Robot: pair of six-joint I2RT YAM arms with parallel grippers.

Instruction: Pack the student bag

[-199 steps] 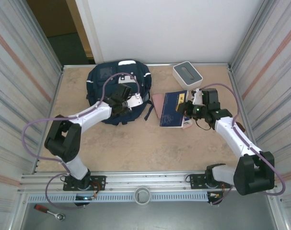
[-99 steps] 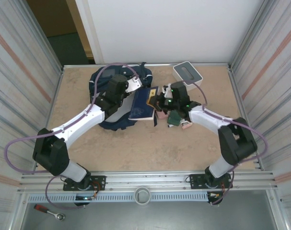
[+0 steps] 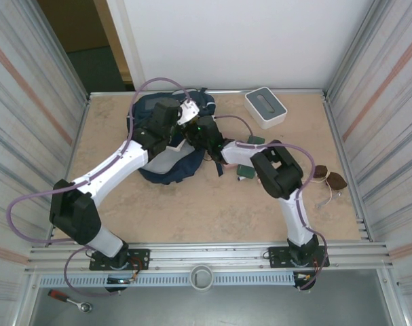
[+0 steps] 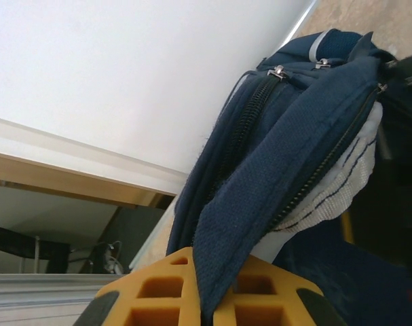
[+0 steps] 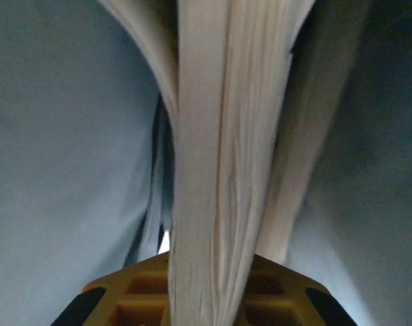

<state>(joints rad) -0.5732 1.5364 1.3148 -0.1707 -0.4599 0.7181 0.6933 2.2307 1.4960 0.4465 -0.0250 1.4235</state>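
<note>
Change, as we read it: half second back, booklet hung at bag mouth. Now right gripper [image 3: 200, 130] is inside student bag [image 3: 166, 174], left of centre on table, clenched on booklet [image 5: 219, 170]. Release looks close. Left gripper [image 4: 204, 299] pinches zipper flap [image 4: 260, 224], holding mouth open. Right wrist view gives page edges against grey lining [image 5: 56, 136]; overhead gives both arms converging.

We count one student bag [image 3: 170, 174], one open-paged book [image 5: 219, 170], one white box [image 3: 265, 107], two small green items [image 3: 248, 170], one brown object [image 3: 330, 179], one wrench [image 3: 68, 299] and two arms [image 3: 117, 166].
</note>
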